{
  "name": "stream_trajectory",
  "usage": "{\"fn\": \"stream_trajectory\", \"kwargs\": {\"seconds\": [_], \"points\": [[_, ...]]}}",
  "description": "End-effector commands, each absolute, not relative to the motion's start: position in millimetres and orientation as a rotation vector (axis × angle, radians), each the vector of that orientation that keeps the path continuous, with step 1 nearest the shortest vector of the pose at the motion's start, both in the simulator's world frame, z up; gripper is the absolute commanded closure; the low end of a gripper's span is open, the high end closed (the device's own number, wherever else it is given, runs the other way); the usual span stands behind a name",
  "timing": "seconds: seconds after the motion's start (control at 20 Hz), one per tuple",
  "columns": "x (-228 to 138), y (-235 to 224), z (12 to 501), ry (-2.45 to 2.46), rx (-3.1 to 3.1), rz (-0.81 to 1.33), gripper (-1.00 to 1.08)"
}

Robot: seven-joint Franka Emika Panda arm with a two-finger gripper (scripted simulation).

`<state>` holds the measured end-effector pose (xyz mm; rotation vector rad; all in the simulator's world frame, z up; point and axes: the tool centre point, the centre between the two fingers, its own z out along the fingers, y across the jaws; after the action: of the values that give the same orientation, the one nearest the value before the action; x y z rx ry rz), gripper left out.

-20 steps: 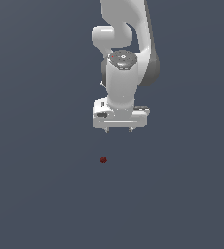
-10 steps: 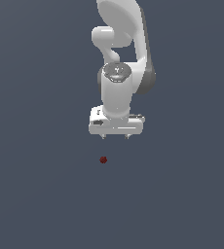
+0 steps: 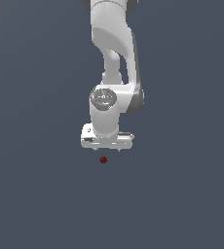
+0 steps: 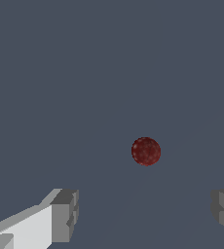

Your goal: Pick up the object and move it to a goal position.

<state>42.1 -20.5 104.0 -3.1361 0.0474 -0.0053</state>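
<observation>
1. Exterior view: the white arm [image 3: 112,58] reaches down from the top of the frame over a plain dark grey-blue surface [image 3: 31,194], with the wrist pointing down.
2. Exterior view: the gripper [image 3: 106,150] hangs well above the surface. The white hand body hides most of the fingers, so their spread cannot be read from this angle.
3. Exterior view: the object [image 3: 103,159], a tiny dark red ball, lies on the surface just below the gripper in the picture, apart from it, and slightly toward the exterior view's left of the hand's centre.
4. Wrist view: the gripper [image 4: 145,219] has its two grey fingertips [image 4: 65,214] set wide apart, with only bare surface [image 4: 84,73] between them. It holds nothing.
5. Wrist view: the object [image 4: 146,151] appears as a speckled dark red sphere resting on the surface. It lies ahead of the fingertips, not between them, and touches neither one.
</observation>
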Motion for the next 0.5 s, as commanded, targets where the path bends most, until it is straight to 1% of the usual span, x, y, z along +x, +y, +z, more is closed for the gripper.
{"fn": "stream_trajectory", "kwargs": {"seconds": [0.0,0.45], "points": [[47.7,-28.4,90.6,0.057,-3.138,-0.004,-0.92],[55.2,-41.8,67.4,0.073,-3.141,0.000,-0.92]]}}
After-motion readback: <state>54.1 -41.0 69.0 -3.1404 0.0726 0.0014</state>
